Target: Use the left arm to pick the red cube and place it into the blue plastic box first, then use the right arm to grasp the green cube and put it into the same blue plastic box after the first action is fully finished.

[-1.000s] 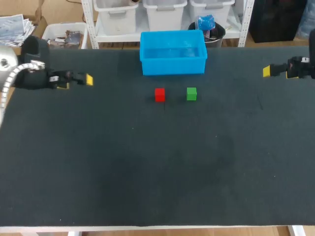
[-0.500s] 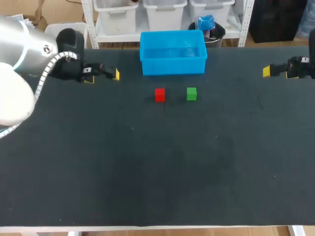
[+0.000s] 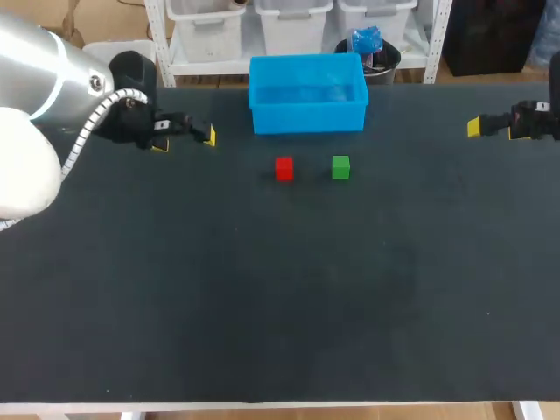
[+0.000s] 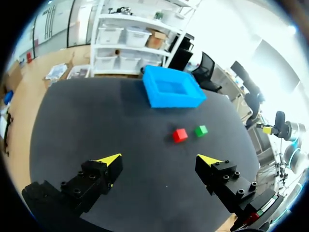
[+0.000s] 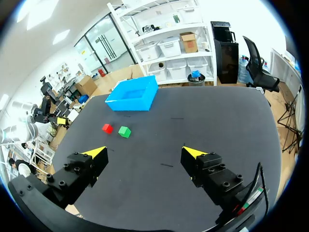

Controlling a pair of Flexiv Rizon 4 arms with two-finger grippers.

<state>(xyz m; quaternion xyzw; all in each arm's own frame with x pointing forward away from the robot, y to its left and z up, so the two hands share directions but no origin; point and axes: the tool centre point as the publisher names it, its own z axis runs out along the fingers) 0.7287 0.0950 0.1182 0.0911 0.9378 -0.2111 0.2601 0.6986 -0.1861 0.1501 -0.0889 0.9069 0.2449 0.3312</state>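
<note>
Red cube [image 3: 283, 168] and green cube [image 3: 340, 166] sit side by side near the blue plastic box [image 3: 307, 119].

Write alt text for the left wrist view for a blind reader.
The open left gripper hovers over a black table; ahead sit a small red cube beside a small green cube, with a blue plastic box beyond them.

We operate in a robotics lab: our left arm [image 3: 44, 74] and right arm [image 3: 535, 121] flank a black-covered work table [image 3: 262, 306]
</note>
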